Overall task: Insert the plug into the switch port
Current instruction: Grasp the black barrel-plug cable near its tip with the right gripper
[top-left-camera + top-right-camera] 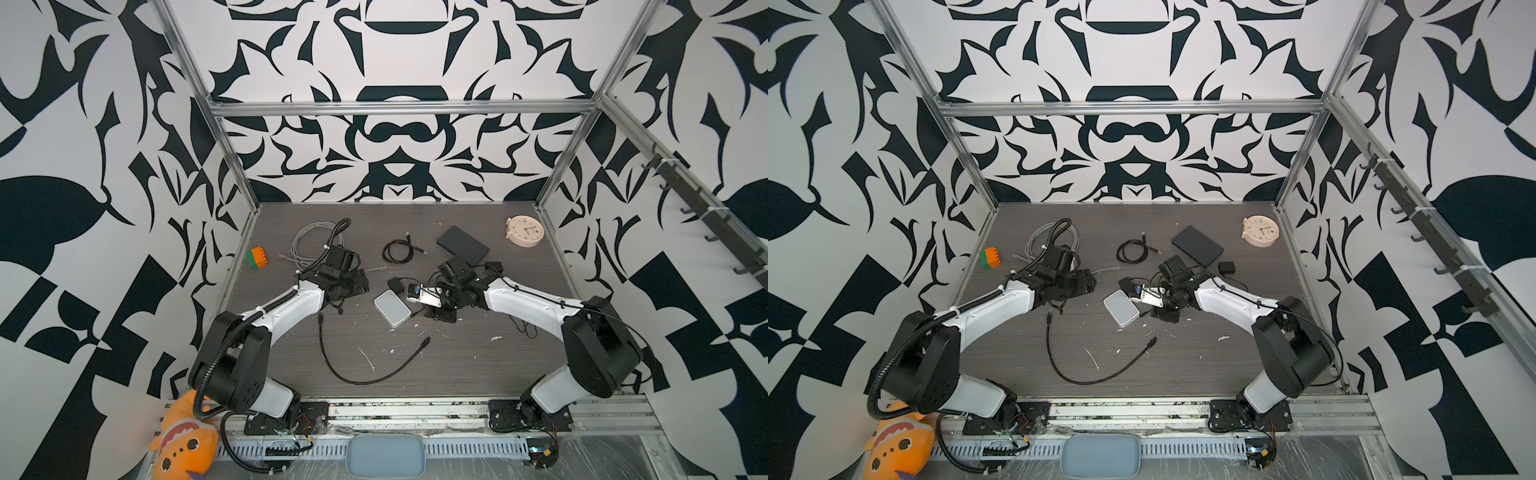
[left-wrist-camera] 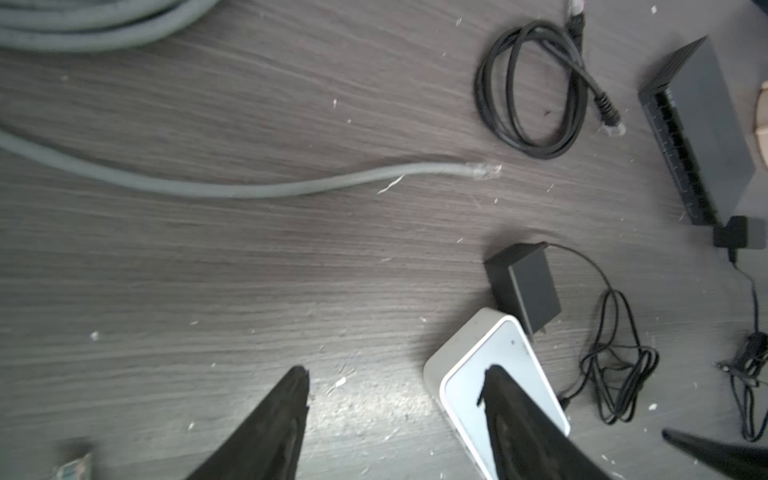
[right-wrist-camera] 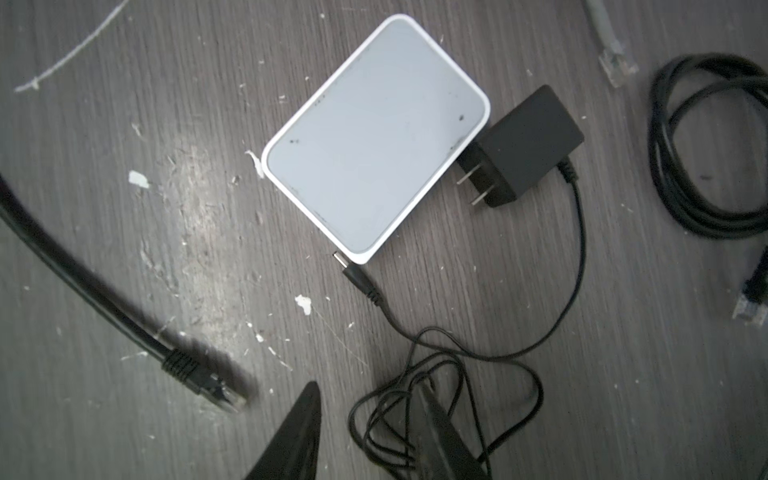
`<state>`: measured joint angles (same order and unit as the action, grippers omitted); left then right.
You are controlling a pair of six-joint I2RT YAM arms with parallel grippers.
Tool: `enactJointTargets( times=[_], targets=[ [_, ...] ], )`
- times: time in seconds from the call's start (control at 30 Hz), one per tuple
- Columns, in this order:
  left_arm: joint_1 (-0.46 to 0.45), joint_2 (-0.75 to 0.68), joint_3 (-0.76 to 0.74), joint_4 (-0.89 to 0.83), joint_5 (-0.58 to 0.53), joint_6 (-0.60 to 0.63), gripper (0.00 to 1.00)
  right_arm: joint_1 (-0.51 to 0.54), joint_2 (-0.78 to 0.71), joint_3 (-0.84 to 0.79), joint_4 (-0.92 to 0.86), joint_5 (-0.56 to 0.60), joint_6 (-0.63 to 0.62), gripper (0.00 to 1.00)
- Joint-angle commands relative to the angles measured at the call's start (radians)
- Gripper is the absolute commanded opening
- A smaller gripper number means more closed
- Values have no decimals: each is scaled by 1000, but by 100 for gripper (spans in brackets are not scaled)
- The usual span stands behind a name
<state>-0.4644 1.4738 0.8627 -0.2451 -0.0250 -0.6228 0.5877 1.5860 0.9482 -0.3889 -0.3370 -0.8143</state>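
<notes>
Plug (image 3: 348, 270) is lying flat on the surface (image 3: 124, 257), its metal tip just beside a corner of the white switch (image 3: 374, 133), maybe touching, hard to tell. Not inserted, and no port is visible on the white switch from here. Its thin cord (image 3: 578, 249) loops round to the black adapter block (image 3: 528, 145), which rests against the switch's far corner, and the slack is bunched in a tangle under the right arm. Right fingers (image 3: 295, 440) are spread and hang over that tangle, with loops lying between and across them, and nothing looks pinched. Left fingers (image 2: 282, 424) are spread wide and empty, above the surface next to the white switch. In a top view the white switch (image 1: 392, 308) sits mid-surface between the two arms, and a second, black switch (image 1: 463, 246) is farther back. I can't say for sure which one is meant, but the white one is the near one. Handling guess: the plug is tiny, light and stiff, with a smooth metal tip, so take it by the dark moulded sleeve right behind the tip. The cord is limp and won't steer anything, and the tangle may drag or snag. The white switch looks light and smooth, so it will likely slide when pushed and wants bracing by the left fingers.
</notes>
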Motion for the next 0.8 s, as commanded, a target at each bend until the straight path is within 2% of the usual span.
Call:
enactJointTargets(
  times=[0.0,0.2,0.5,0.77],
  targets=[
    [10,-26,-15,-16,17,9,71,2,41,65,-11,-77,-147,41],
    [38,-29,-17,-11,42,11,71,-3,118,103,20,-94,-187,41],
    [81,-9,8,-6,83,17,71,-8,226,194,-33,-102,-240,41],
    [99,-2,24,-11,105,27,71,-13,236,208,-70,-114,-256,41]
  ],
)
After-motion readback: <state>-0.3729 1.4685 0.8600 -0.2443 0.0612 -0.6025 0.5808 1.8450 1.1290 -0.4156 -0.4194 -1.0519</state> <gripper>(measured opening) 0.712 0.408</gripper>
